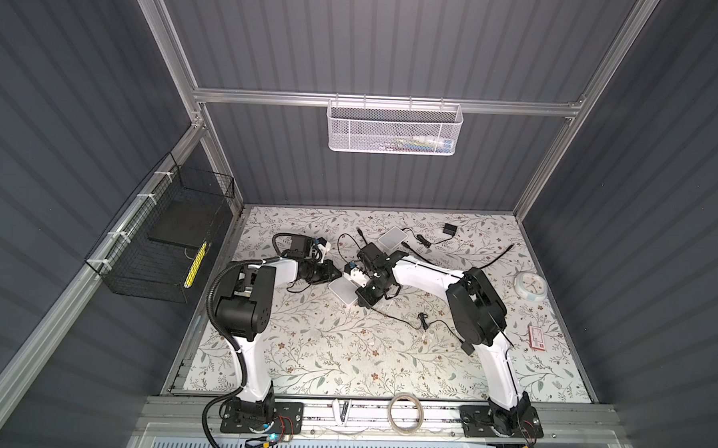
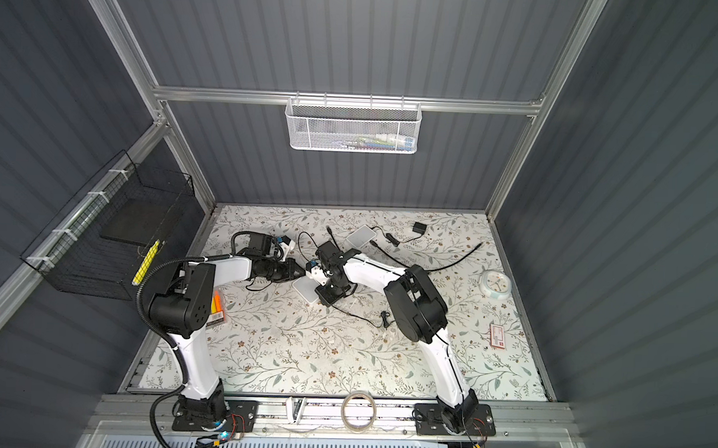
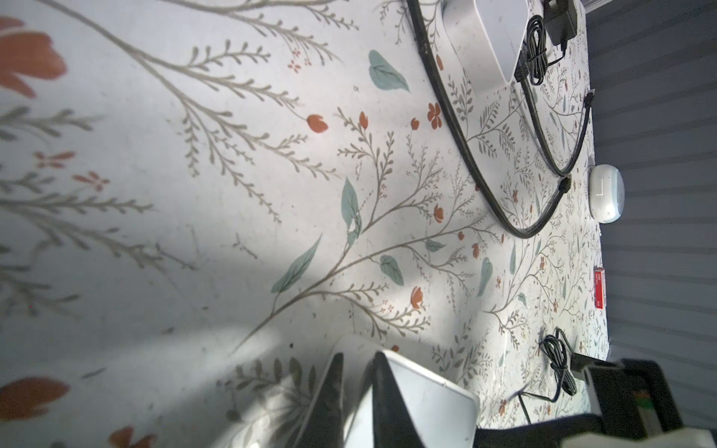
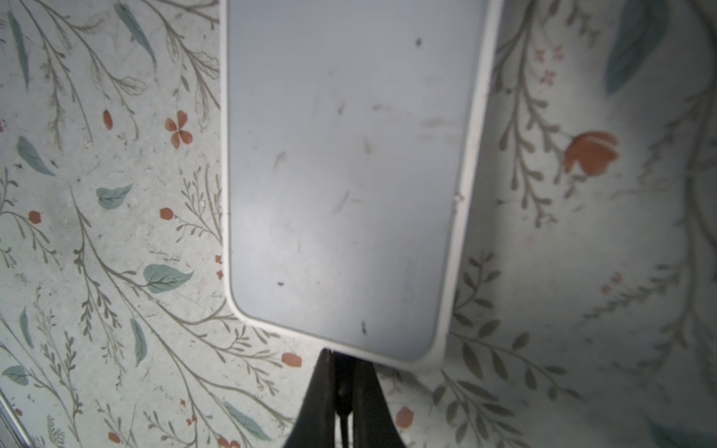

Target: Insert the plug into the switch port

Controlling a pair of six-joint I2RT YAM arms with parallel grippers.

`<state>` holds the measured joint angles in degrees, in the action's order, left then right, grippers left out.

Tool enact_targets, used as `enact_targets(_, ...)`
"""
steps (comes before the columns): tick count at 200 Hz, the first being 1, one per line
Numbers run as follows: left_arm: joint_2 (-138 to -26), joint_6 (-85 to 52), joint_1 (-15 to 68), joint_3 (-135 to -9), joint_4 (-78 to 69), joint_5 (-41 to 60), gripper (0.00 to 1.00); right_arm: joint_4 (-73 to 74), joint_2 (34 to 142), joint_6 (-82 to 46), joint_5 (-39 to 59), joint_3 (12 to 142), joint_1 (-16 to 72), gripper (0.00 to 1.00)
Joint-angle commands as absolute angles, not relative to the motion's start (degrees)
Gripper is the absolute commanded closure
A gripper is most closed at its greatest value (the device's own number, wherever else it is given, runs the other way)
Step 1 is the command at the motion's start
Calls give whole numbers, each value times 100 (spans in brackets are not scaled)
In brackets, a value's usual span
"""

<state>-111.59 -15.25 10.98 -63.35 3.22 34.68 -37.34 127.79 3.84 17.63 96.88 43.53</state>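
Observation:
The switch (image 1: pixel 343 291) is a flat white box lying mid-table in both top views (image 2: pixel 304 291). My left gripper (image 1: pixel 339 275) reaches in from the left and is partly open around its near corner. In the left wrist view the two dark fingers (image 3: pixel 329 391) stand on either side of the switch's white rim (image 3: pixel 434 399). My right gripper (image 4: pixel 342 355) is shut on the thin black plug (image 4: pixel 343 391), whose tip sits at the short edge of the switch (image 4: pixel 349 174). The plug's cable (image 1: pixel 390 316) trails right across the table. The port itself is hidden.
A second white box (image 1: pixel 392 237) and a black power adapter (image 1: pixel 448 230) lie at the back, with a loose black cable (image 1: pixel 497 256). A round clock (image 1: pixel 531 286) and a red box (image 1: pixel 537 339) sit at the right. A tape roll (image 1: pixel 405 414) lies on the front rail.

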Motion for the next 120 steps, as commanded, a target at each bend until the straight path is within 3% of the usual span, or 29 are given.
enact_targets(1, -11129, -1563, 1349, -6113, 629, 3769, 86, -3248, 12907, 351, 1652, 9957, 4324, 100)
enact_targets(120, -11294, -1522, 1527, -5924, 547, 4035, 88, -3050, 13015, 274, 1563, 10201, 4258, 100)
